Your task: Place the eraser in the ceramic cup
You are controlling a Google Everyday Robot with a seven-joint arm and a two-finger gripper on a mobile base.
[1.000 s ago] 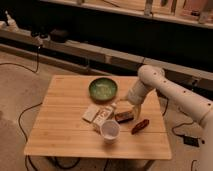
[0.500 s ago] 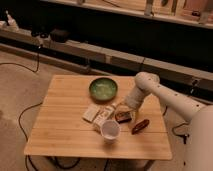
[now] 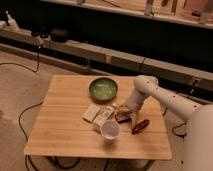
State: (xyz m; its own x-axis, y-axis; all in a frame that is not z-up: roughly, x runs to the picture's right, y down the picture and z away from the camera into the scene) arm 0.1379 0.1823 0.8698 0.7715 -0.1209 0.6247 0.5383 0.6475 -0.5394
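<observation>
Where the wooden table (image 3: 60, 140) comes nearest, the cup (image 3: 110, 131) is seen upright: small, round, white, pale inside. Just to its right a slim reddish item (image 3: 140, 125) with pointed ends is laid flat on the planks. Behind the cup the eraser (image 3: 123, 118) is found, a short dark bar lying on the tabletop, just beside the cup but outside it. The gripper (image 3: 123, 111) is poised directly over the eraser, at or very near contact. It is wide open, and nothing is held. Left of it a flat white block (image 3: 91, 112) and a pale packet (image 3: 104, 119) are set side by side. Farther back a wide green bowl (image 3: 103, 89), round and glossy, is placed. The white arm (image 3: 150, 92), smooth-shelled, is bent in from the right.
</observation>
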